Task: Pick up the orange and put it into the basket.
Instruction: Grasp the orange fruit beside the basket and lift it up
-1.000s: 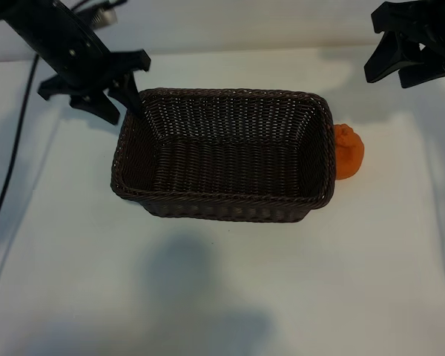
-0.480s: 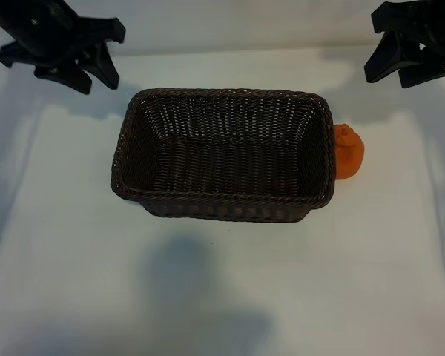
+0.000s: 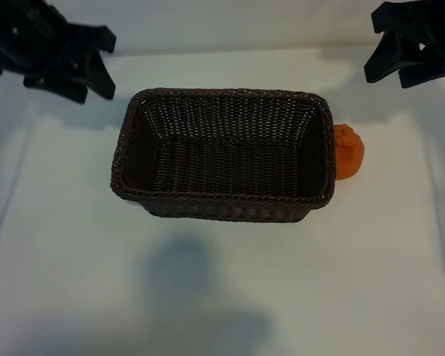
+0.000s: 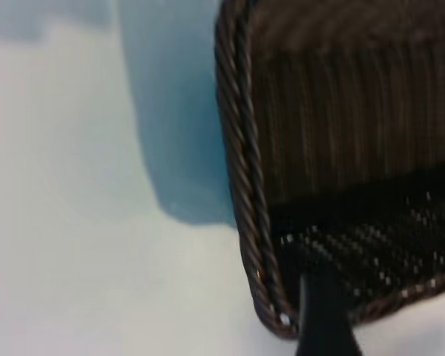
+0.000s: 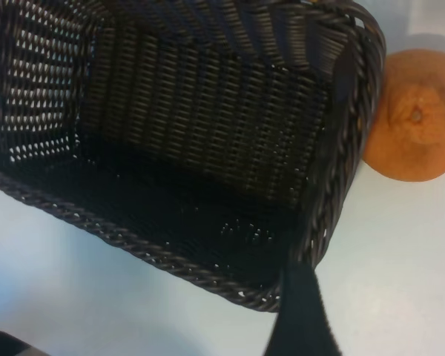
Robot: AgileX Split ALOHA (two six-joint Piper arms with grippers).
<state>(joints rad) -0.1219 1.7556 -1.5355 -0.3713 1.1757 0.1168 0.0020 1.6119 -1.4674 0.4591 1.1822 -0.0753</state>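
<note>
Left gripper (image 3: pixel 96 74), fingers spread and holding nothing, hangs over the desk (image 3: pixel 222 289) just off the basket's (image 3: pixel 222 211) far left corner. Right gripper (image 3: pixel 391 65), fingers likewise spread and empty, hangs off the basket's far right corner, with the orange (image 3: pixel 348 152) nearer the camera than it. The orange rests on the desk against the outside of the basket's right end wall.

This looks like a robotics lab or test bench rather than a home. A bare white surface (image 3: pixel 222 297) runs up into a plain pale backdrop, and two black robot arms hang over its far corners. Between their jaws sit only props, a wicker basket (image 3: pixel 222 204) and an orange (image 3: pixel 348 152).
</note>
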